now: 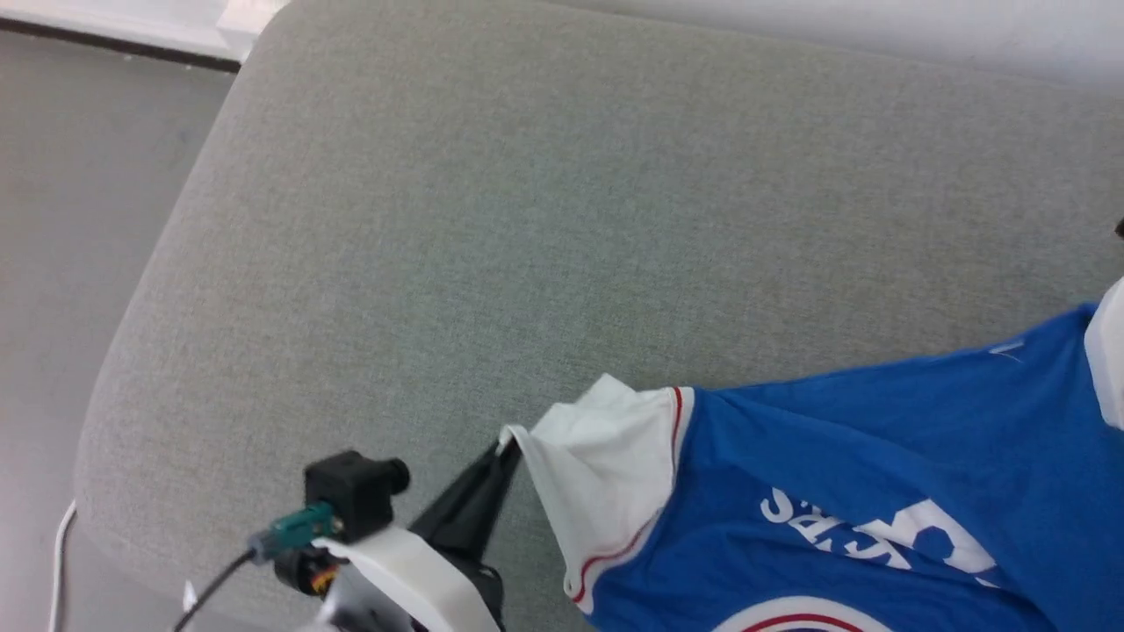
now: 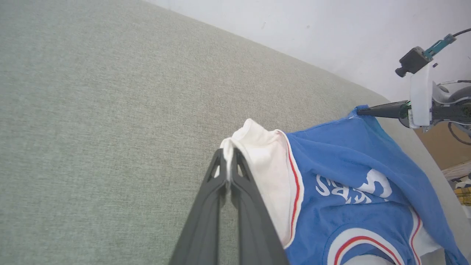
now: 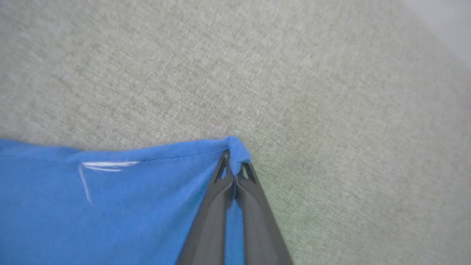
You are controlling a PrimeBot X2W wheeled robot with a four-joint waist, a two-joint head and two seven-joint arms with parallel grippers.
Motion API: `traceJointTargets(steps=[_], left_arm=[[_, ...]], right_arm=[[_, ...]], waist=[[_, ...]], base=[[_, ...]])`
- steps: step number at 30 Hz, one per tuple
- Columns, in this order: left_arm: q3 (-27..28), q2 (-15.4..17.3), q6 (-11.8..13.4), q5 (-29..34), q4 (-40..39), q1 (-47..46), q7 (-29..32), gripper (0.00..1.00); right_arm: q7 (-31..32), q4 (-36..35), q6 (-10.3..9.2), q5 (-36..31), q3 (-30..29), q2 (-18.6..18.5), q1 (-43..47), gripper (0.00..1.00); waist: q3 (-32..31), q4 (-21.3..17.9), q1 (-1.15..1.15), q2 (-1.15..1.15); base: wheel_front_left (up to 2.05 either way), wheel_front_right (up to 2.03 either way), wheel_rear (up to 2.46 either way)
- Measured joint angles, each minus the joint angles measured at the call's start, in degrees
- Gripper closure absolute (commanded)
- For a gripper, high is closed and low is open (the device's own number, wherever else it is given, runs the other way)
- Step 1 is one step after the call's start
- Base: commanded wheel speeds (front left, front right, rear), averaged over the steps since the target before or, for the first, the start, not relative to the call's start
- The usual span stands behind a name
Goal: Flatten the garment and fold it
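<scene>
The garment (image 1: 878, 456) is a bright blue jersey with white lettering, lying at the lower right of the head view. Its white sleeve (image 1: 606, 465) with red-striped trim points left. My left gripper (image 1: 507, 446) is shut on the edge of that sleeve. The left wrist view shows the two dark fingers closed on the white hem (image 2: 229, 156). My right gripper (image 3: 233, 163) is shut on a blue corner of the garment (image 3: 110, 206). In the left wrist view this gripper (image 2: 360, 111) pinches the far blue corner, and the cloth (image 2: 349, 176) sags between the two grips.
The garment rests on a wide grey-green upholstered surface (image 1: 527, 219) with a rounded left edge. Grey floor (image 1: 79, 219) lies to its left and a white wall (image 2: 331, 33) behind. A white cable (image 1: 60, 553) hangs at the lower left. Brown cardboard (image 2: 438, 147) stands beyond the far end.
</scene>
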Motion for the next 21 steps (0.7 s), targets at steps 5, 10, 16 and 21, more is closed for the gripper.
traceJointTargets(steps=[5, 10, 16, 21], left_arm=[[3.2, 2.7, 0.1, 1.2, -1.8, -3.4, -0.3, 1.0], [7.6, 5.4, 0.5, 2.6, -5.6, -8.9, -0.5, 1.0], [13.0, 8.3, 1.2, 4.3, -9.7, -15.7, -0.6, 1.0], [17.5, 9.8, 1.6, 5.0, -12.5, -22.1, -1.3, 1.0]], right_arm=[[-6.3, -1.8, -0.01, 1.6, -2.2, -0.1, -2.8, 1.0], [-12.1, -6.4, -0.01, 2.3, -4.0, -1.2, -5.4, 1.0], [-15.4, -15.0, 0.0, 2.8, -3.7, -2.4, -7.4, 1.0], [-16.3, -22.5, 0.0, 3.3, -4.5, -2.9, -9.4, 1.0]], waist=[[-2.9, -1.8, 0.0, 0.0], [-5.9, -4.5, -0.01, 0.0], [-9.1, -8.7, -0.01, 0.0], [-11.6, -12.3, -0.02, 0.0]], base=[[0.0, 0.0, 0.0], [0.0, 0.0, 0.0], [0.0, 0.0, 0.0], [0.0, 0.0, 0.0]])
